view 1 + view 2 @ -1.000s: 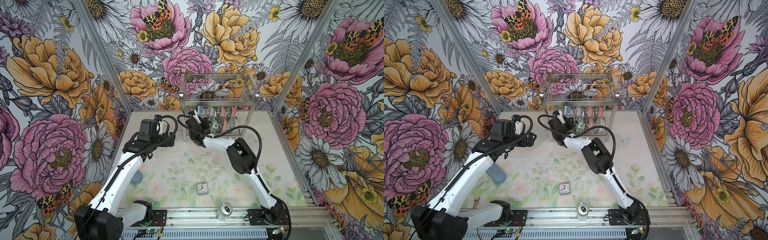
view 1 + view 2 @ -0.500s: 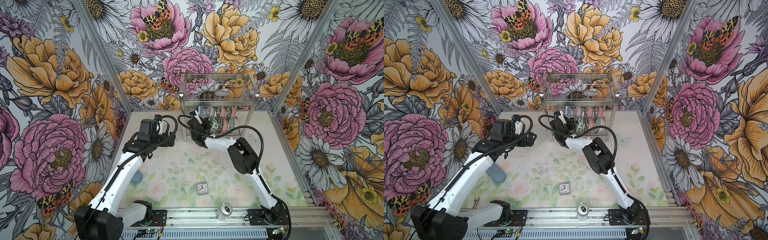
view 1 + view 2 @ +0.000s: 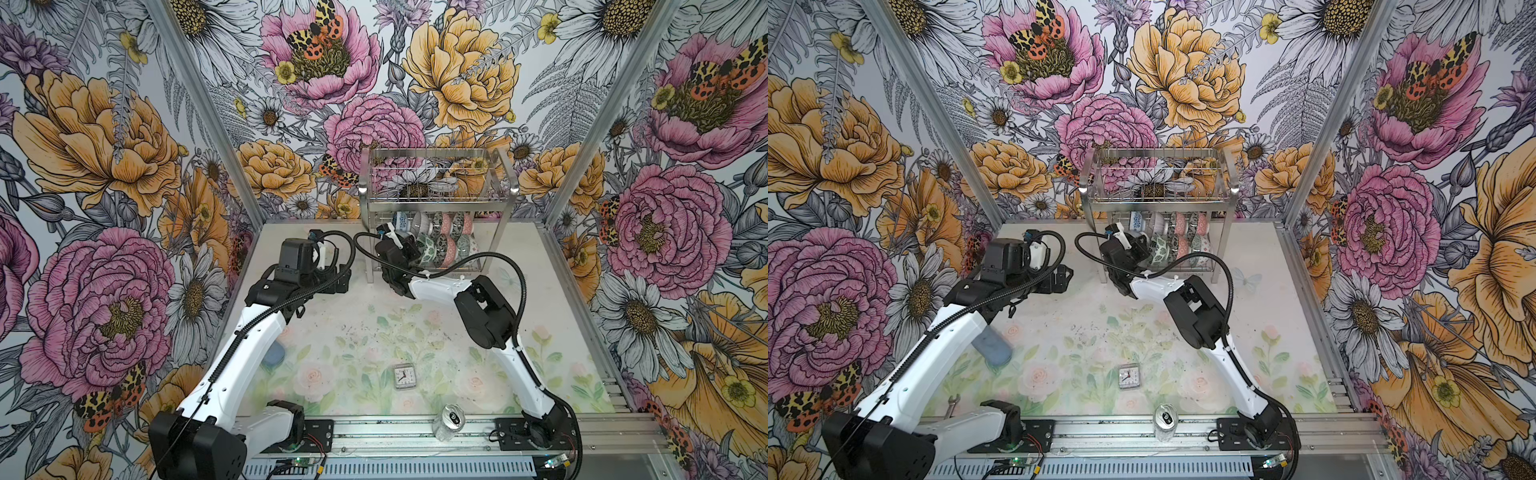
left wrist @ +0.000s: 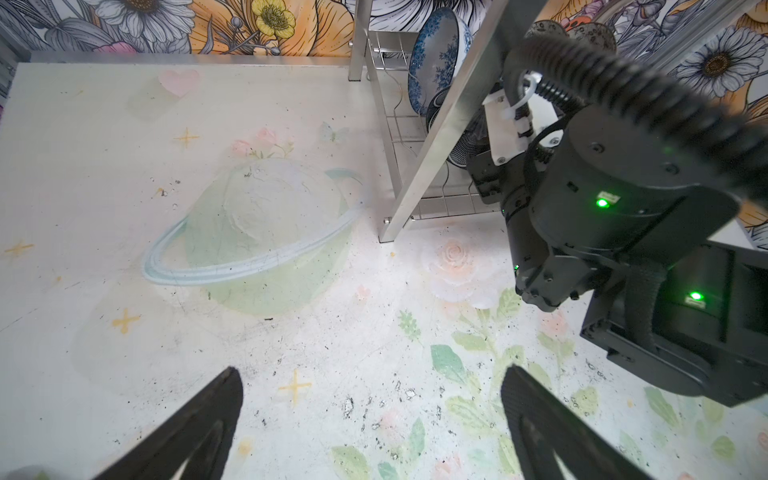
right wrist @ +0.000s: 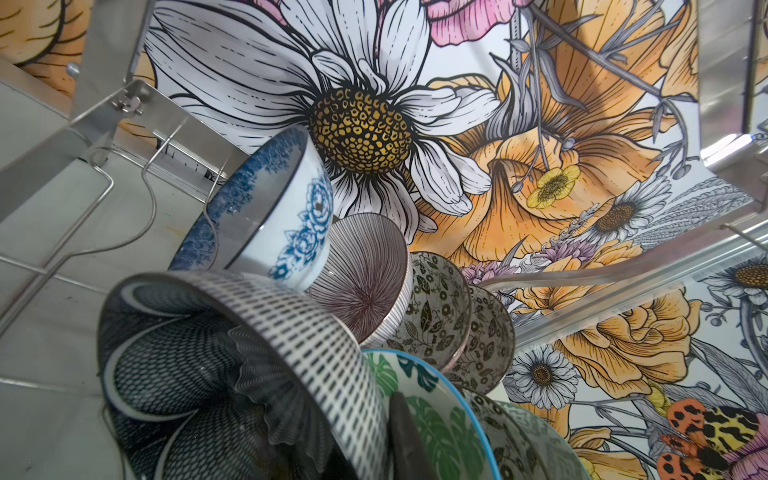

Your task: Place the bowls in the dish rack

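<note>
Probably a lab test booth. Flower-printed walls on aluminium posts enclose robot arms on a rail.

Patterned bowls stand on edge in two rows (lower tier) of the steel dish rack, far centre.

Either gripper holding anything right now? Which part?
Left gripper open, empty. Right gripper sits at the rim of the dark blue net-patterned ceramic bowl in the steel wire dish rack; whether it grips cannot be told.
</note>
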You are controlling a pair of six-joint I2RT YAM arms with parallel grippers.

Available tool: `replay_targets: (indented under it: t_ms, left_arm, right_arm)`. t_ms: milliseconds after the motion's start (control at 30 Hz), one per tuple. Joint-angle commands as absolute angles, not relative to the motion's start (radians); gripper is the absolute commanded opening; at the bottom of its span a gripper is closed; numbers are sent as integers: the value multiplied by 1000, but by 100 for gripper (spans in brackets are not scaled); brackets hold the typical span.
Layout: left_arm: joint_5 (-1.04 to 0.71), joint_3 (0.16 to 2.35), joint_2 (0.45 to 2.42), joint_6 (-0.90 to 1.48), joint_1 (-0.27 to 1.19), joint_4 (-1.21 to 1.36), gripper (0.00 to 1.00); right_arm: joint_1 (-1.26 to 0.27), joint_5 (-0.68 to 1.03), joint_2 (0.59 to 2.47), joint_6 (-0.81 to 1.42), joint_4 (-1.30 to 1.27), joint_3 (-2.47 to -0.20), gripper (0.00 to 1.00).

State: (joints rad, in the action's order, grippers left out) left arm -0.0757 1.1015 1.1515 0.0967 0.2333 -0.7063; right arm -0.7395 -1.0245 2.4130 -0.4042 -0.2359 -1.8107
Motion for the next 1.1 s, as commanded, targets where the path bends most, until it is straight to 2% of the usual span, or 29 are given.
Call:
replay_targets:
  t_ms: [0,600,767,900,1067]
  left_arm:
    - [-96,1090,1130,90,223,-689,99]
    - [-101,1088,1131,92,223,-689,99]
    - [-102,1087,1132,92,224,-689,99]
    - [-101,1088,1132,92,224,-689,99]
    - [-98,1086,1138,91,223,-689,99]
  right_arm:
    - [-769,-927,2387,-425,-247,-1798,16]
    - [-774,-857,2333,-372,-225,-1763,37]
    - [-770,-814,2285,-338,-210,-1733,57]
    - [-768,-755,2218,-325,-230,-1670,68]
    - [-762,-671,2105,-302,-267,-1558,91]
